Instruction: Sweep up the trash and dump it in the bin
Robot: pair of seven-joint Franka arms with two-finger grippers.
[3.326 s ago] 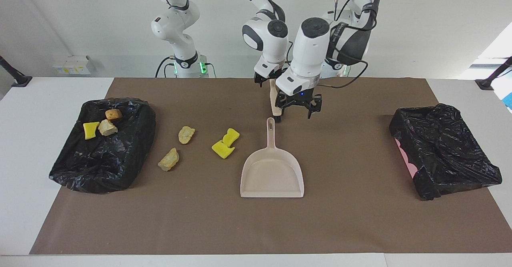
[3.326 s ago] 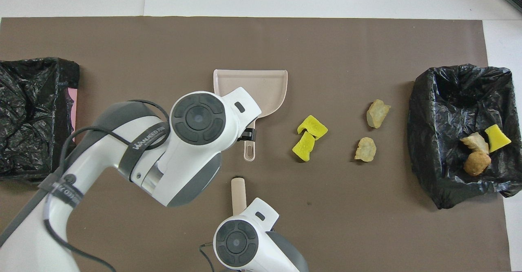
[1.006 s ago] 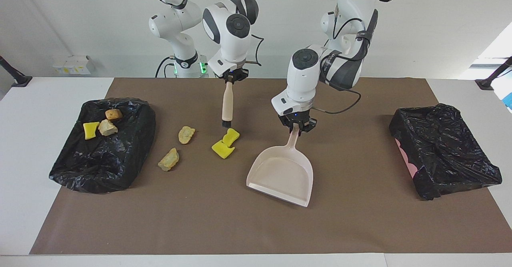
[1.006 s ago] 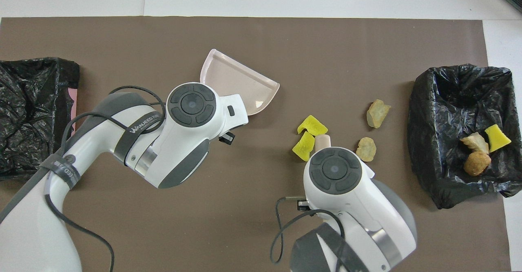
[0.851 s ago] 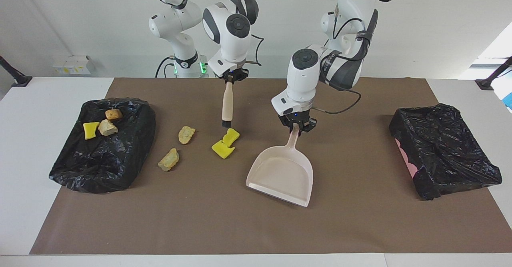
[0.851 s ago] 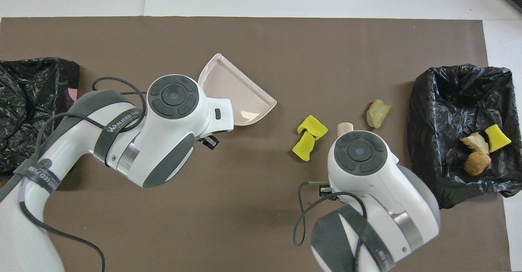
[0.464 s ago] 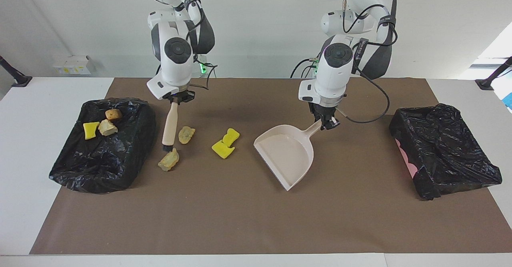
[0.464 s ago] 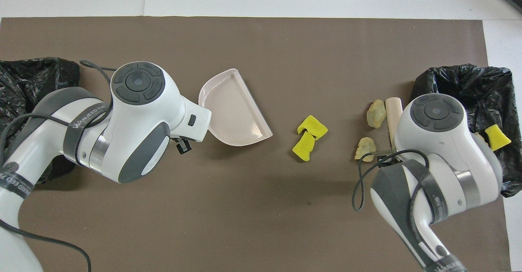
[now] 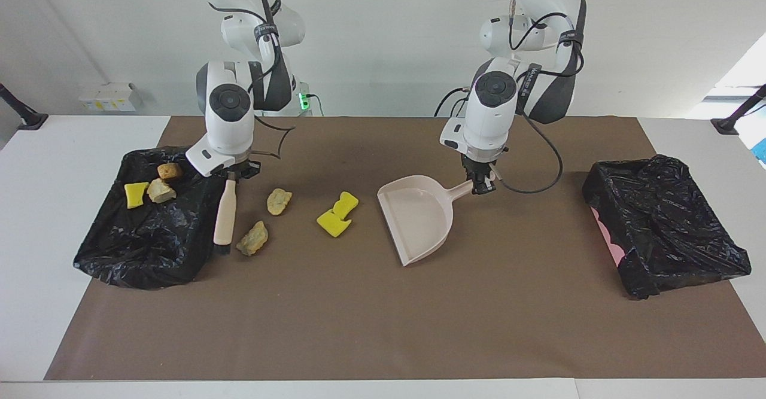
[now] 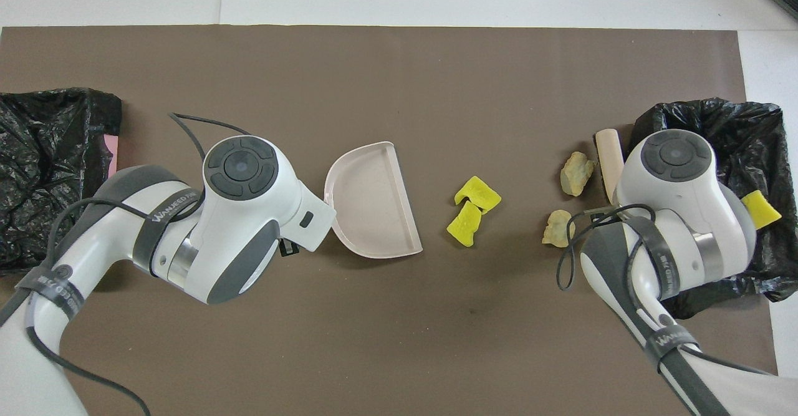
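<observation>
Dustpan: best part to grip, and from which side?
Grip the dustpan by its handle, coming down from above. The handle is the only narrow part; the tray is wide and shallow. It points toward the left arm's end of the table, away from the mouth that faces the yellow scraps. The left hand holds it that way now.

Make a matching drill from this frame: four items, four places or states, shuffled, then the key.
Items
1. beige plastic dustpan
2. beige wooden-handled hand brush
3. pair of bright yellow sponge chunks
4. brown crusty lump

Places or states
A. in the black-lined bin at the right arm's end
B. on the brown mat between brush and dustpan
C. held by the left gripper
D. held by the right gripper

Pairs: 1-C, 2-D, 3-B, 4-A
</observation>
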